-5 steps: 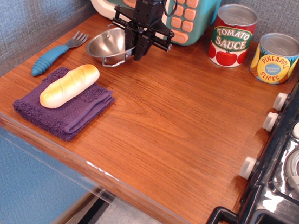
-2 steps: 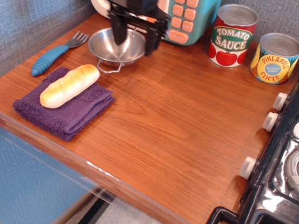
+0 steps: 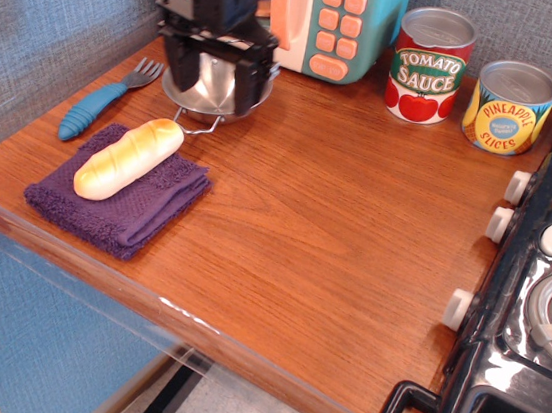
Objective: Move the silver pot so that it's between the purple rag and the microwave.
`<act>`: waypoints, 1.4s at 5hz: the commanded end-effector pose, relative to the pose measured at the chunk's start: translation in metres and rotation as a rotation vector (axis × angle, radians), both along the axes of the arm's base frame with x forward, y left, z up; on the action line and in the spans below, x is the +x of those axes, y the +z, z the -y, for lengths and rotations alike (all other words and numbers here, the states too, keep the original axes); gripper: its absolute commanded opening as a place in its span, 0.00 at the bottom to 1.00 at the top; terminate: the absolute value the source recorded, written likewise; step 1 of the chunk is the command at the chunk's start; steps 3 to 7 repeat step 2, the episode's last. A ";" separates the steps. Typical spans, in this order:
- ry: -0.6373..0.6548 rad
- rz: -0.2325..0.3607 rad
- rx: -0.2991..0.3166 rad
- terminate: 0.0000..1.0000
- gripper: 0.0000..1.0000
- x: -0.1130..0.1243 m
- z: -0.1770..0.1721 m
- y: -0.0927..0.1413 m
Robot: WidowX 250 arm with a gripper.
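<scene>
Lying near the table's front-left corner, the folded dark purple terry-cloth rag (image 3: 118,199) carries a toy bread loaf (image 3: 128,157) on its top; the brown wooden table (image 3: 333,234) is bare to its right. Just behind the rag, along the left edge, a blue-handled fork (image 3: 105,102) points toward the back.

Farther back, the shallow shiny steel pot with thin wire loop handles (image 3: 206,100) sits flat on the table, in the gap between the rag and the teal toy microwave with salmon-orange buttons (image 3: 325,16) at the back edge. One wire handle reaches almost to the rag's rear corner. By the look of it, the pot is where the task wants it.

The black hand (image 3: 214,63) hangs right over the pot, its two fingers (image 3: 247,77) spread wide on either side of the bowl and gripping nothing; whether a fingertip touches the rim cannot be told from this view.

The risk now is the exit: if the hand lifts at a slant or swings sideways, a finger could catch the rim or a wire loop and drag or tip the light pot out of the gap, perhaps into the loaf or the fork. The microwave door close behind leaves little room for backing away.
</scene>
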State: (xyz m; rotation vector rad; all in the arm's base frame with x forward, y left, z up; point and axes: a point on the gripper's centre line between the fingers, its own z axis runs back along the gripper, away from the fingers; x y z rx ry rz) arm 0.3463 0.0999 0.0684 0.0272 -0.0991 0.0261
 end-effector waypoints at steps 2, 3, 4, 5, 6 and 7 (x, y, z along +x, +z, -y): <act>-0.008 0.063 0.052 1.00 1.00 -0.008 -0.011 0.022; -0.008 0.063 0.052 1.00 1.00 -0.008 -0.011 0.022; -0.008 0.063 0.052 1.00 1.00 -0.008 -0.011 0.022; -0.008 0.063 0.052 1.00 1.00 -0.008 -0.011 0.022; -0.008 0.063 0.052 1.00 1.00 -0.008 -0.011 0.022; -0.008 0.063 0.052 1.00 1.00 -0.008 -0.011 0.022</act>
